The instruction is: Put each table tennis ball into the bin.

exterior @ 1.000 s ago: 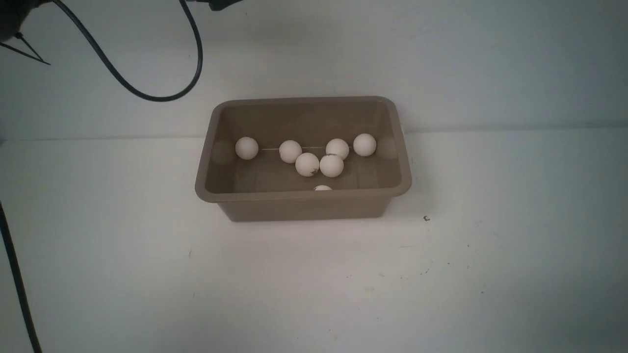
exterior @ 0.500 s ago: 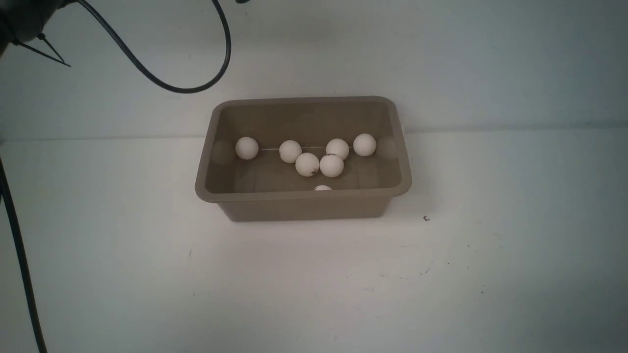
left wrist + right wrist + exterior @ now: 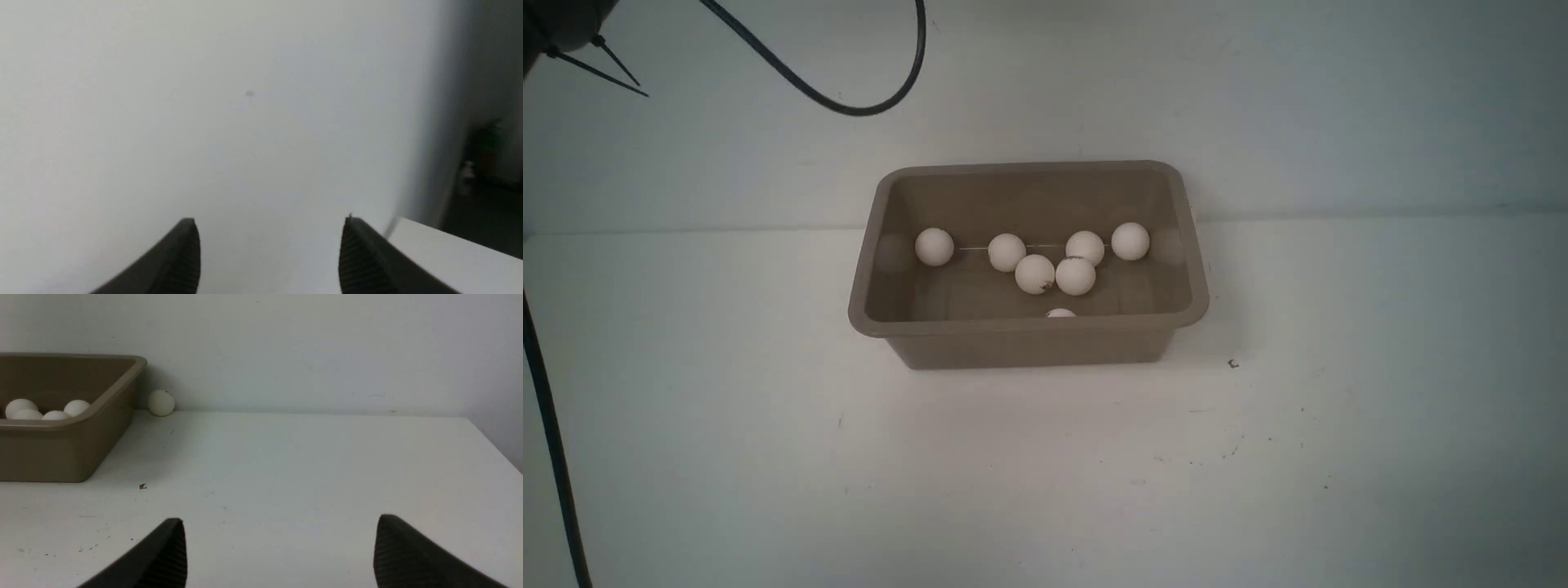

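Seven table tennis balls (image 3: 1035, 273) lie in the bin (image 3: 1027, 327). One stray ball (image 3: 161, 402) sits on the table (image 3: 286, 465) behind the bin's corner, against the wall. Left end effector (image 3: 269, 245) and right end effector (image 3: 280, 547) both gape wide, empty.

Bin (image 3: 1027, 347): taupe grey-brown all over, plain, no pattern, inside walls a shade darker. Table tennis balls (image 3: 1035, 273) in it: matte white, a few with a small dark brownish print mark. One more ball (image 3: 161, 402) on the table by the back edge, beside the bin's corner: off-white, tiny dark mark near its top, too small to read. Table (image 3: 1045, 474): white, with scattered small dark specks and one brown fleck (image 3: 1232, 363) toward the right. Wall (image 3: 1258, 98): pale grey-white, plain. Cable (image 3: 849, 106): black. Left gripper (image 3: 269, 253) and right gripper (image 3: 280, 551): fingers black, pads finely ribbed. Dark blur past the wall edge in the left wrist view, possibly greenish.
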Tool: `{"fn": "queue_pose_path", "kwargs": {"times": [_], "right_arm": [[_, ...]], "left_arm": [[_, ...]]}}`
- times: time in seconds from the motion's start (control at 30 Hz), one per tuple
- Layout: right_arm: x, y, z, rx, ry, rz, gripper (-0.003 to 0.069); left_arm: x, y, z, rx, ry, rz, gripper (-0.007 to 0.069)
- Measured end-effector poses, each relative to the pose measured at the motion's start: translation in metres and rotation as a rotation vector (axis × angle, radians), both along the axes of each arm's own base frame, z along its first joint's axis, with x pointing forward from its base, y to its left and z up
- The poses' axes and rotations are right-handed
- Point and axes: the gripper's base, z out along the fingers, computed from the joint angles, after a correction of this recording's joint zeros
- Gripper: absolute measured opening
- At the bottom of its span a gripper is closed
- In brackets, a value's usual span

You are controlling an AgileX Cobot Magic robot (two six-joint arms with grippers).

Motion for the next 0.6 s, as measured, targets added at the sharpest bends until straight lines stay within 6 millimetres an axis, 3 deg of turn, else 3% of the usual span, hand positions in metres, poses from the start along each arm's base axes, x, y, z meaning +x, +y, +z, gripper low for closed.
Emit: {"fn": "queue_pose_path", "kwargs": {"times": [0.2, 0.27, 0.3, 0.33, 0.47, 0.53, 0.6], "right_arm": [[0.0, 0.0, 0.0, 0.001, 0.0, 0.0, 0.0556], [0.0, 0.0, 0.0, 0.001, 0.0, 0.0, 0.0556], [0.0, 0.0, 0.0, 0.001, 0.0, 0.0, 0.0556], [0.0, 0.0, 0.0, 0.001, 0.0, 0.0, 0.0556], [0.0, 0.0, 0.0, 0.001, 0.0, 0.0, 0.0556], [0.0, 0.0, 0.0, 0.001, 0.0, 0.0, 0.0556], [0.0, 0.0, 0.0, 0.001, 0.0, 0.0, 0.0556]], "left_arm": [[0.006, -0.018, -0.015, 0.152, 0.084, 0.169, 0.0415], [0.003, -0.023, -0.031, 0.274, 0.224, 0.211, 0.0415], [0.003, -0.024, -0.031, 0.257, 0.24, 0.213, 0.0415], [-0.001, -0.021, -0.046, 0.377, 0.388, 0.274, 0.0415], [-0.012, -0.003, -0.064, 0.488, 0.679, 0.444, 0.0415], [-0.028, 0.012, -0.06, 0.589, 0.804, 0.543, 0.0415], [-0.039, 0.019, -0.044, 0.614, 0.793, 0.58, 0.0415]]}}
